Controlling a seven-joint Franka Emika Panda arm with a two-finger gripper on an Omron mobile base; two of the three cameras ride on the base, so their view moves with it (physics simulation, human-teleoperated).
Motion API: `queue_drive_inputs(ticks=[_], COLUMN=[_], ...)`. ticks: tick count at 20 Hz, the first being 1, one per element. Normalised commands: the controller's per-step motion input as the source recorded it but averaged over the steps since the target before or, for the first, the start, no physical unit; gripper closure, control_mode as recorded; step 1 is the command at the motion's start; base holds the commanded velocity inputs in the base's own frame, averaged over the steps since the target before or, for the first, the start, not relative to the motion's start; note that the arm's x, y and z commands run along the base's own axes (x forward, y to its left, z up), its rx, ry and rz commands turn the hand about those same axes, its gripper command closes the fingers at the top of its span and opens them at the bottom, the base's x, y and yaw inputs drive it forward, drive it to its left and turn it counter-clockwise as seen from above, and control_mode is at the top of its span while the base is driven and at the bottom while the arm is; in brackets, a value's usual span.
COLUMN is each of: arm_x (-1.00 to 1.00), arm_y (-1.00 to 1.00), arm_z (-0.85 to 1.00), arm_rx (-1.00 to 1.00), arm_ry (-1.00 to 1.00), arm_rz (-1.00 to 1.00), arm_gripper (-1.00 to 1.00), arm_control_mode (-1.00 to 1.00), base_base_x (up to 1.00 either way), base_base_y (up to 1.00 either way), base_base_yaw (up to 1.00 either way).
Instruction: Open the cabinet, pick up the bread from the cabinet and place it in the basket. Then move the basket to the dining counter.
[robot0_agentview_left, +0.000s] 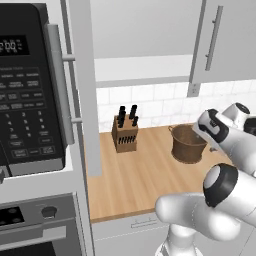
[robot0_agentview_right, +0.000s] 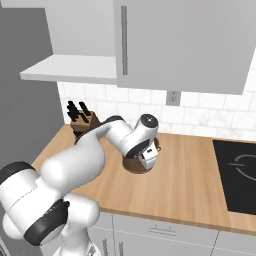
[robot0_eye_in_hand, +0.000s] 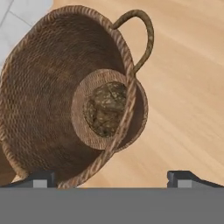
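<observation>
The round woven basket stands on the wood counter, seen from above its rim in the hand view. The bread, a dark rough lump, lies on the basket's bottom. My gripper hangs open just above the basket's near rim, its fingertips wide apart and holding nothing. In the right base view the gripper is over the basket; the basket also sits beside my arm in the left base view. The cabinet stands open, its door swung out. The dining counter is out of view.
A wooden knife block stands at the back left against the white tiled wall. The black microwave is on the left. A closed grey door hangs above, and a black cooktop lies to the right.
</observation>
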Motion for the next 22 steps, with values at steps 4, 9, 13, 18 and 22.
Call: queue_drive_inputs(ticks=[4,9,13,18,22], arm_x=[0.29,0.23,0.23,0.09,-0.03], arm_y=[0.0,0.0,0.0,0.01,0.17], arm_z=[-0.25,-0.27,-0.25,-0.3,-0.38], arm_rx=[0.0,0.0,0.0,0.0,0.0], arm_ry=[0.06,0.06,0.05,0.05,0.02], arm_rz=[0.0,0.0,0.0,0.0,0.0], arm_gripper=[-1.0,-1.0,-1.0,1.0,1.0], arm_control_mode=[-1.0,-1.0,-1.0,-1.0,-1.0], base_base_x=[0.0,0.0,0.0,0.0,0.0], base_base_y=[0.0,0.0,0.0,0.0,0.0], base_base_yaw=[0.0,0.0,0.0,0.0,0.0])
